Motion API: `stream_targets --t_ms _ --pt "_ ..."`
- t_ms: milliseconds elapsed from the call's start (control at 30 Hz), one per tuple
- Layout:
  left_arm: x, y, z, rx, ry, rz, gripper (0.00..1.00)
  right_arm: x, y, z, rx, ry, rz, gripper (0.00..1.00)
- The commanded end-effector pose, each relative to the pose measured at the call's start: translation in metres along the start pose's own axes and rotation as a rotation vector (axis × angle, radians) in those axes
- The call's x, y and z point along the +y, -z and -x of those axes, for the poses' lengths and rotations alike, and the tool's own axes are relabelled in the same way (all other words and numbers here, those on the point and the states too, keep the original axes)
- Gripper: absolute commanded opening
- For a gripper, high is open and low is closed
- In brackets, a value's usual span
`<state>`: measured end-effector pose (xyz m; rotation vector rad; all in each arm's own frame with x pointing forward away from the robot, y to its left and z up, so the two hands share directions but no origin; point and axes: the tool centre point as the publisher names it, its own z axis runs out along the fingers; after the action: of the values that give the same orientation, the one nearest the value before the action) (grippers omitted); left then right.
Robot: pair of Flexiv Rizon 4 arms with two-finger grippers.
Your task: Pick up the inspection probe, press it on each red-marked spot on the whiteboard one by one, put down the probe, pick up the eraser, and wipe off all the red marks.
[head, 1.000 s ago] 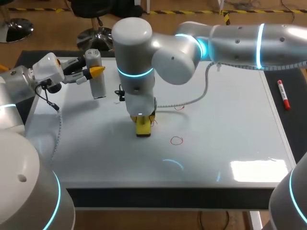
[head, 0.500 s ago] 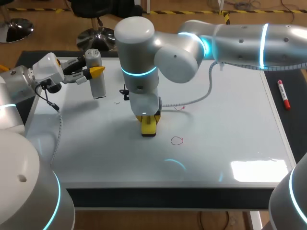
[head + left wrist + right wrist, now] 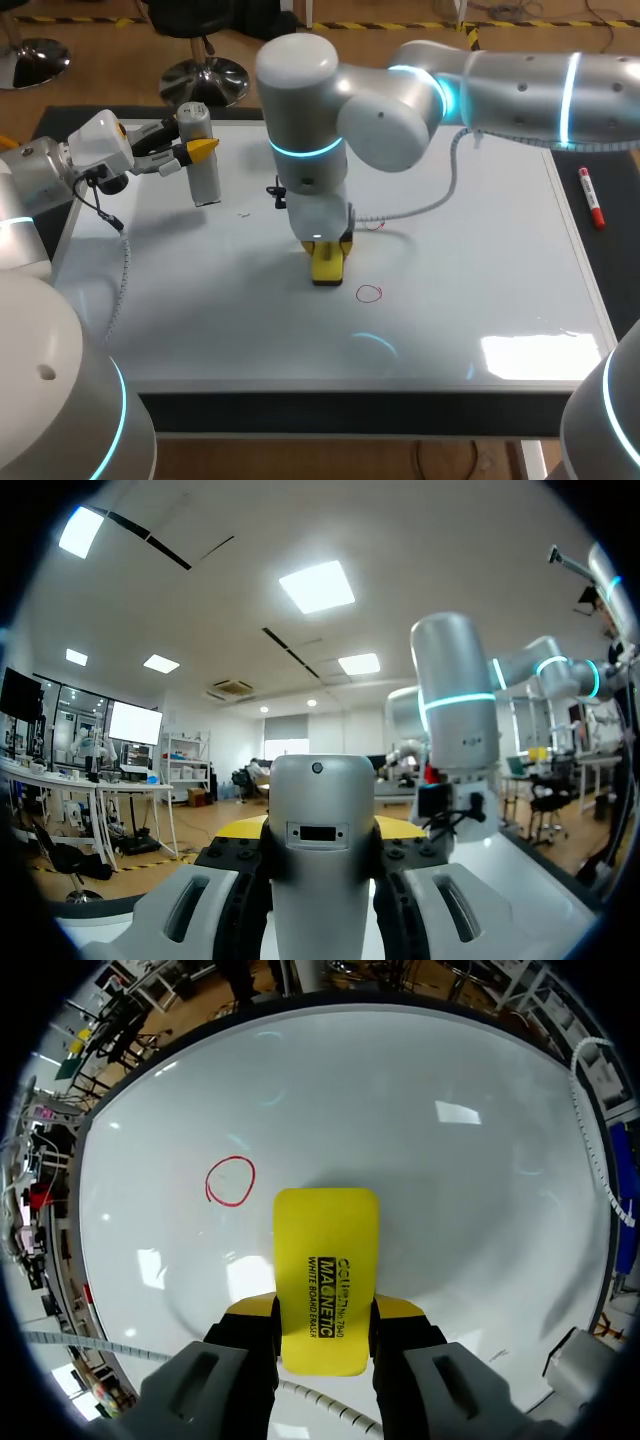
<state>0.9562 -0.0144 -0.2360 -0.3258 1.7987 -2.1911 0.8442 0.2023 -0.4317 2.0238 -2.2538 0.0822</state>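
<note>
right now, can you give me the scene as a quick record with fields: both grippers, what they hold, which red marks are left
whiteboard: lies flat on the table
left gripper: shut on the inspection probe, held upright at the board's far left corner
right gripper: shut on the yellow eraser, pointing down at the board
red circle: unwiped, just beside the eraser, not covered
second red mark: small, by the right arm's cable, partly hidden
red marker: off the board, at its right side
</note>
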Motion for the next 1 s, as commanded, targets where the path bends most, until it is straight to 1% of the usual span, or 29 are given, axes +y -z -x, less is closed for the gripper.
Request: stream_targets --t_ms 33,133,267,433,567,667,767,833,867,933,967,1000 --pt "0.000 -0.001 0.000 -0.001 -0.001 -0.002 0.00 0.000 -0.029 -0.011 0.011 0.000 -0.008 0.00" --pt "0.000 -0.001 0.000 -0.001 -0.001 -0.002 0.00 -0.001 -0.030 -0.017 0.020 -0.005 -0.008 0.00" --pt "0.000 -0.001 0.000 -0.001 -0.001 -0.002 0.00 -0.001 -0.030 -0.020 0.027 -0.006 -0.009 0.00" --pt "0.000 -0.001 0.000 -0.001 -0.001 -0.002 0.00 -0.006 -0.022 -0.022 0.027 -0.009 -0.031 0.00" --pt "0.000 -0.001 0.000 -0.001 -0.001 -0.002 0.00 -0.013 -0.003 -0.021 0.015 -0.011 -0.066 0.00" --pt "0.000 -0.001 0.000 -0.001 -0.001 -0.002 0.00 -0.018 0.017 -0.020 -0.001 -0.014 -0.098 0.00" --pt "0.000 -0.001 0.000 -0.001 -0.001 -0.002 0.00 -0.021 0.036 -0.016 -0.028 -0.016 -0.123 0.00" --pt "0.000 -0.001 0.000 -0.001 -0.001 -0.002 0.00 -0.022 0.047 -0.012 -0.063 -0.027 -0.126 0.00" --pt "0.000 -0.001 0.000 -0.001 -0.001 -0.002 0.00 -0.022 0.052 -0.010 -0.071 -0.027 -0.142 0.00" --pt "0.000 -0.001 0.000 -0.001 -0.001 -0.002 0.00 -0.023 0.061 -0.005 -0.096 -0.033 -0.140 0.00" --pt "0.000 -0.001 0.000 -0.001 -0.001 -0.002 0.00 -0.026 0.056 -0.001 -0.108 -0.034 -0.149 0.00" --pt "0.000 -0.001 0.000 -0.001 -0.001 -0.002 0.00 -0.027 0.057 0.003 -0.129 -0.039 -0.142 0.00"
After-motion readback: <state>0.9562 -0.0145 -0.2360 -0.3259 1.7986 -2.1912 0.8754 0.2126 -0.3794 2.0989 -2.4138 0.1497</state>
